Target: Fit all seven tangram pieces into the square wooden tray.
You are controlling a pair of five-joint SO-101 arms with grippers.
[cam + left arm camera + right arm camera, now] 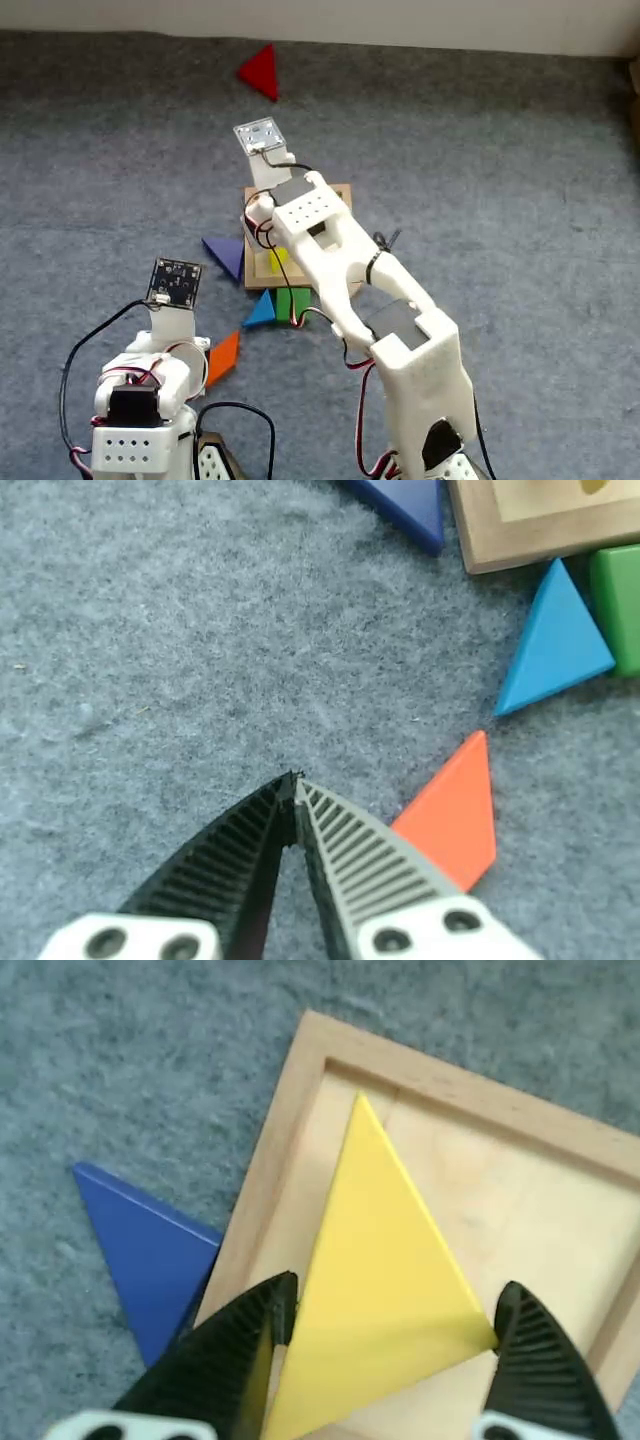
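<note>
Down at far left, L gripper [292, 792] hangs over the grey carpet [150, 630], jaws clenched tip to tip w/ nothing btwn them. Just beside it lies the flat orange parallelogram piece [455, 815]. Next come the dark blue triangle piece [405, 500], just beside the left rim of the square wooden tray [520, 540], and the light blue triangle piece [553, 640] w/ the green piece [620, 605] next to it, both off the tray's near corner. Red triangle piece [260, 70] sits well apart, beyond the tray. Further right, R gripper [398, 1292] is over the tray, jaws spread wide and, as far as I can judge, grasping the large yellow triangle piece [385, 1260] across its broad end, tip pointing toward a tray corner. Can't tell if it lies flat on the tray floor. Pieces look stiff, light and smooth-sided, so prob. slippery: pinch flat edges near the wide part, not the thin tips.
</note>
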